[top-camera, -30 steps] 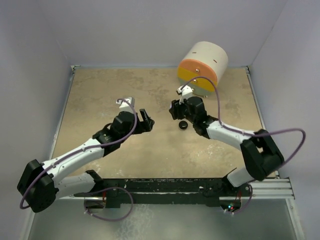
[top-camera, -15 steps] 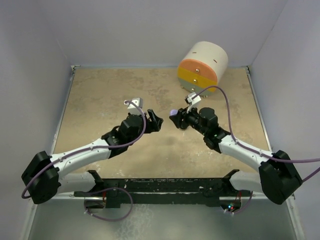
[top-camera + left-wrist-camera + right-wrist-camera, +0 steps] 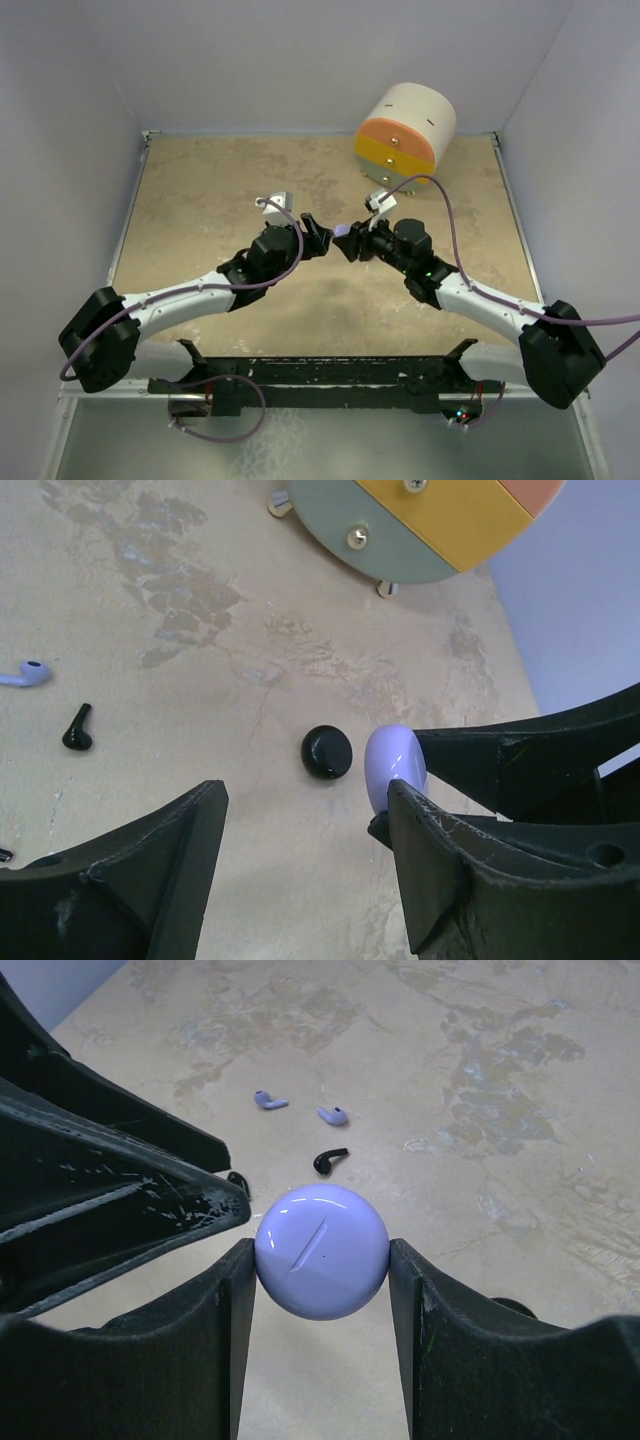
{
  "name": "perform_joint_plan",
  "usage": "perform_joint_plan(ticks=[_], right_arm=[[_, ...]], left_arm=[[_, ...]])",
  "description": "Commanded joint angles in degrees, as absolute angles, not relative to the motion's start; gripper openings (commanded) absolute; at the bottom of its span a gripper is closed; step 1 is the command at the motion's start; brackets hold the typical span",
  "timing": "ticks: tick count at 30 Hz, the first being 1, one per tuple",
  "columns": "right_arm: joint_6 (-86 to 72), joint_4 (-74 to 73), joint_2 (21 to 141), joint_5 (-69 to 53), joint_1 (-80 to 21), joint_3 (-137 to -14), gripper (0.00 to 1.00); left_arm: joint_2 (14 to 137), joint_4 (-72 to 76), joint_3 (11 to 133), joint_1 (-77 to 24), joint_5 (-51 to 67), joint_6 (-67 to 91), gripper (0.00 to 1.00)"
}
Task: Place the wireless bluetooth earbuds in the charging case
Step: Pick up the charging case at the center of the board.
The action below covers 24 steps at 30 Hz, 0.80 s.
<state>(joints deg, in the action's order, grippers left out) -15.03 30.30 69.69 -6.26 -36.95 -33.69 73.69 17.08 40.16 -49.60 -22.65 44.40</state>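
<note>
My right gripper (image 3: 322, 1260) is shut on the round lavender charging case (image 3: 322, 1250) and holds it above the table; the top view shows the case (image 3: 343, 231) between the two arms. My left gripper (image 3: 305, 810) is open, and its right finger is close beside the lavender case (image 3: 393, 768). Two lavender earbuds (image 3: 268, 1100) (image 3: 334, 1115) and a black earbud (image 3: 331, 1159) lie on the table beyond the case. A second black earbud (image 3: 238, 1182) is partly hidden by the left finger. The left wrist view shows one lavender earbud (image 3: 25, 674) and one black earbud (image 3: 77, 728).
A black round case (image 3: 327, 751) lies on the table below the grippers. A large round drum (image 3: 400, 135) with an orange, yellow and green face lies at the back right. Walls enclose the table on three sides.
The right gripper has lifted the lavender case and carried it slightly toward the front. The left arm has moved right until its open gripper is beside the case.
</note>
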Motion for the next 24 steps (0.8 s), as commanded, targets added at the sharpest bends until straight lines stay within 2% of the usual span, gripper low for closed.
perform_joint_plan(ticks=[1,10,24], right_arm=[[-15.9,33.1,67.8,-7.6,-37.7,-34.3,0.00],[-15.8,33.1,67.4,-7.4,-38.4,-34.0,0.00],[-15.4,33.3,66.5,-7.7,-38.9,-35.0,0.00]], left_arm=[[73.9,24.0,42.7,-49.9,-20.9,45.0,0.64],[75.3,31.0,40.9,-49.9,-14.7,46.0,0.62],[77.4,31.8,40.6,-49.9,-12.7,48.0,0.55]])
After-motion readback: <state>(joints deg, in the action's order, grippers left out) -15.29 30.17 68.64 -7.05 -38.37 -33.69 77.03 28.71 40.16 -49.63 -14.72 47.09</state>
